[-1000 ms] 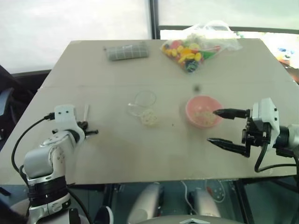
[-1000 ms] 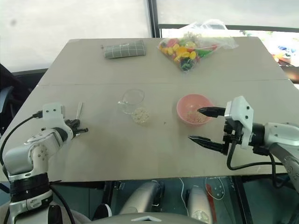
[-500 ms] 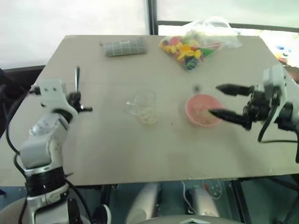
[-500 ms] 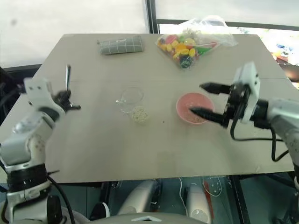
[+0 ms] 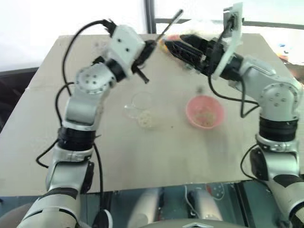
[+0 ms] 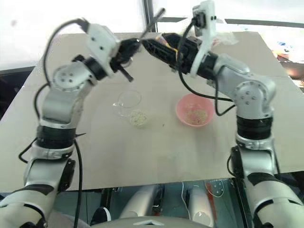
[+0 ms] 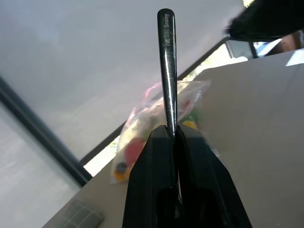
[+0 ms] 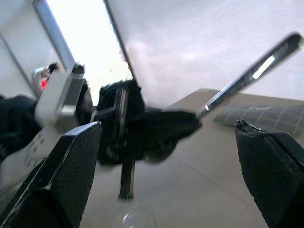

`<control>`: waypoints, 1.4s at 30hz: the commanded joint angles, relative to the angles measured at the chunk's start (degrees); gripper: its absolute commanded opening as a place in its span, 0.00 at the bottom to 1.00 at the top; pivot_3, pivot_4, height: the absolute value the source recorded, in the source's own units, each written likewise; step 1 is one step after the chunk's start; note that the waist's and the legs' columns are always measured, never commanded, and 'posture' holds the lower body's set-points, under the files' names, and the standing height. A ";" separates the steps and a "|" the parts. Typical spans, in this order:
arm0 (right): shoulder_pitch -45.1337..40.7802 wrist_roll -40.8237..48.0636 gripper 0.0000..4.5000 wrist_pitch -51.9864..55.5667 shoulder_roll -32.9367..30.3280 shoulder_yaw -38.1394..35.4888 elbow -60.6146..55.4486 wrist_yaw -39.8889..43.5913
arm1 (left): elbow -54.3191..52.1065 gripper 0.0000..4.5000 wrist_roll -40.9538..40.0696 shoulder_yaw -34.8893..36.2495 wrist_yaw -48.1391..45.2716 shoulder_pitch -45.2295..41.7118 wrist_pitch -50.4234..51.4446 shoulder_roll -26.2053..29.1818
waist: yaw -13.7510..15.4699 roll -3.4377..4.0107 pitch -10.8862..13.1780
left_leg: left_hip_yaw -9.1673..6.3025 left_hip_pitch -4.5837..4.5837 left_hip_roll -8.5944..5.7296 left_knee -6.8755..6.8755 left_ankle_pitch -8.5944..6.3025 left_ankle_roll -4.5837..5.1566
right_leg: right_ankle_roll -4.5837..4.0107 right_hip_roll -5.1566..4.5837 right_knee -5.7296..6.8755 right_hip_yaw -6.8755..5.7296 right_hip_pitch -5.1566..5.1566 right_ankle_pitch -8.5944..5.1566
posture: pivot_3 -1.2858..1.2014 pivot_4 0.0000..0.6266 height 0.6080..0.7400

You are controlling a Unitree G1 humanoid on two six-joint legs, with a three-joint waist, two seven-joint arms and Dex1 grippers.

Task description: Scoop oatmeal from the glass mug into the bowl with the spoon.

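gripping spoon (image 7: pixel 167 71): left gripper (image 7: pixel 174 135) | right gripper (image 8: pixel 166 156) spread wide | handle lettering readable

Glossy metal spoon (image 7: pixel 167 71), clear glass mug (image 5: pixel 140 104)

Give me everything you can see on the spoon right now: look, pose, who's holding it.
The spoon is slim, shiny metal; its long thin handle has small lettering near the rounded tip. The left pincer is shut on it, with the handle sticking out past the fingertips, up and away over the table. The scoop end is hidden in the pincer. It is held high, above the glass mug, and the open right pincer faces it without touching.
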 commanded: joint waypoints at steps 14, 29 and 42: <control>-4.52 -3.30 1.00 -4.85 4.99 -8.07 7.11 -6.05 | 1.63 0.00 6.03 0.07 -0.80 -1.74 -7.32 -2.93 | -1.16 0.07 0.04 | 0.13 0.01 0.06 0.01 0.08 -0.11 | 0.00 0.13 0.42 0.15 -0.29 0.00 | 0.52 0.24 0.83; -3.01 -5.38 1.00 -4.43 7.38 -8.42 9.54 -4.69 | 1.24 0.00 5.65 0.55 -2.68 -0.87 -7.71 -3.83 | -1.80 0.07 0.04 | 0.47 0.00 0.06 0.12 0.10 -0.12 | 0.00 0.14 1.04 0.52 -0.63 0.00 | 0.52 0.24 0.83; -3.22 -0.51 0.01 0.85 5.35 -11.16 8.05 -3.68 | 3.45 0.00 5.52 0.90 -4.21 -0.44 -8.24 -3.43 | -2.01 0.07 0.04 | 0.48 0.00 0.07 0.12 0.10 -0.12 | 0.00 0.12 1.05 0.54 -0.65 0.00 | 0.52 0.24 0.83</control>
